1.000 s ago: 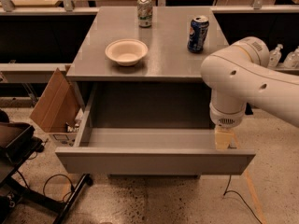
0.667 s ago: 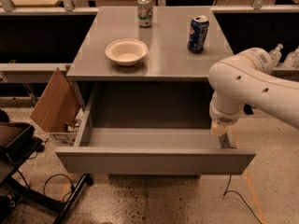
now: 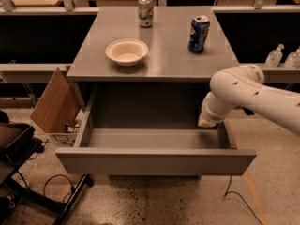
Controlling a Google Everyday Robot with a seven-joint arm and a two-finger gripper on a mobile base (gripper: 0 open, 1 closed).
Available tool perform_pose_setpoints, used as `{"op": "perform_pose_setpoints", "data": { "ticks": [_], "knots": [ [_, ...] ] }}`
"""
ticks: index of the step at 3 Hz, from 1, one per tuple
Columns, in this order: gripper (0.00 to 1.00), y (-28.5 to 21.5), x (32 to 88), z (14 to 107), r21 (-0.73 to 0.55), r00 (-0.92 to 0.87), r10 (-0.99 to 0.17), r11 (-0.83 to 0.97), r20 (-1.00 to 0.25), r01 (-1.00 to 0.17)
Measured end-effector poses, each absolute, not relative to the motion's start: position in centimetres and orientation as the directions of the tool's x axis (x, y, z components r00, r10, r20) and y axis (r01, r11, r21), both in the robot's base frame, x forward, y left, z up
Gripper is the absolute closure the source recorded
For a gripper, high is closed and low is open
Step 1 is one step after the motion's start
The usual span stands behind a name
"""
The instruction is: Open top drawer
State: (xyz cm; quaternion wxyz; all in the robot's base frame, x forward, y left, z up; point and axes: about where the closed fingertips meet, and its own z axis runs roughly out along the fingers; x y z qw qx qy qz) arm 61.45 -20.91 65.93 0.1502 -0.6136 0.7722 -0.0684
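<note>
The top drawer stands pulled far out of the cabinet under the grey tabletop, its wide front panel hanging well forward and its deep grey box open to view and bare inside. The white arm reaches in from the right, and its end effector sits at the drawer's rear right corner, just beside the right side wall, low against the inside of the box. Whether the end effector is released or clenched cannot be told from this view. On the tabletop a white bowl, a pale can and a blue can stand well apart and undisturbed. Judged by how much of the box is exposed, the opening looks essentially done; the arm is still moving down into the drawer
</note>
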Motion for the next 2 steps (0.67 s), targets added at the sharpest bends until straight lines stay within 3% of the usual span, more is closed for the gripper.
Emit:
{"op": "perform_pose_setpoints", "data": {
  "ticks": [1, 2],
  "knots": [
    [1.0, -19.5, 61.1, 63.7, -0.252, -0.176, -0.966, 0.222, -0.192, -0.942],
    [1.0, -18.1, 57.4, 62.1, -0.154, -0.157, -0.968, 0.189, -0.198, -0.97]
  ]
}}
